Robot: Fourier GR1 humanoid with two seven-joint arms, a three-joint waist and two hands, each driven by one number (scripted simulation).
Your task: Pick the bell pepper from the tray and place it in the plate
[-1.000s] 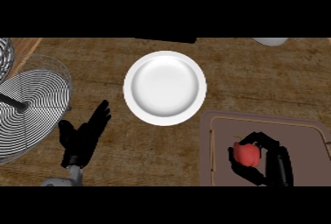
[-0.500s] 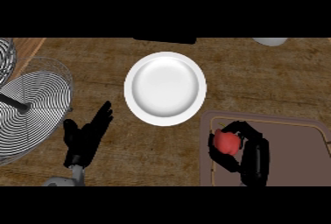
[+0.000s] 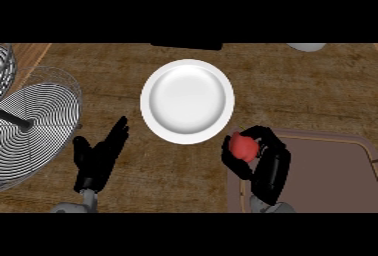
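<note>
Your right hand [image 3: 262,162] curling round pepper [image 3: 243,145], now lifting off tray [image 3: 336,170], nearing plate [image 3: 187,101] rim. Left hand [image 3: 98,157] resting spread over counter [image 3: 310,85]. Placing next.

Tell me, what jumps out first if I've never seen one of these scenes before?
Probably the white plate in the middle of the wooden counter, with nothing on it. Just to its lower right, the right hand is curled round a red bell pepper at the left edge of the tray. The left hand rests open at lower left, beside a striped wire rack.
</note>
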